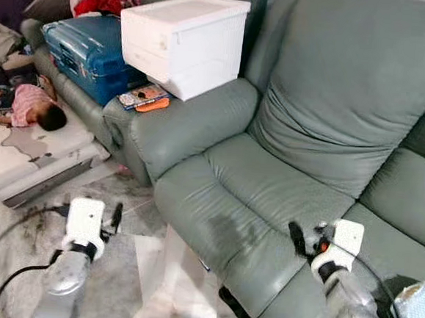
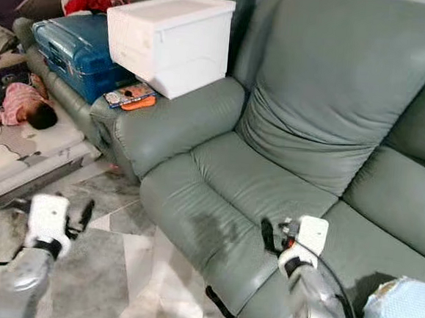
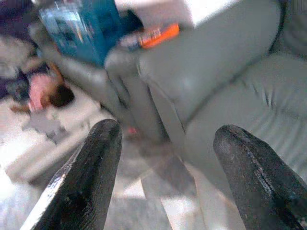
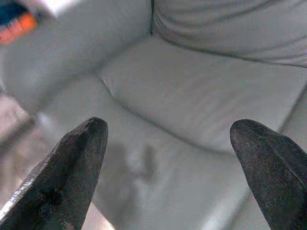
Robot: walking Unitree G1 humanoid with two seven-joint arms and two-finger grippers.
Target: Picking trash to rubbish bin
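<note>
On the grey-green sofa's armrest (image 1: 193,124) lie a colourful packet (image 1: 140,94) and an orange item (image 1: 153,105); the orange item (image 3: 158,34) is blurred in the left wrist view. My left gripper (image 1: 113,217) hangs low over the marble floor, left of the sofa, fingers (image 3: 91,163) spread wide and empty. My right gripper (image 1: 303,236) hovers over the front of the sofa seat (image 4: 192,86), open, with nothing between its fingers (image 4: 72,163). A pale blue patterned thing (image 2: 403,314) sits at the lower right corner.
A white storage box (image 1: 185,43) and a blue suitcase (image 1: 88,53) stand on the sofa's far end. A person in pink (image 1: 32,108) lies on a floor mat at left. A dark object (image 1: 234,304) pokes from under the seat. Cables trail by my left arm.
</note>
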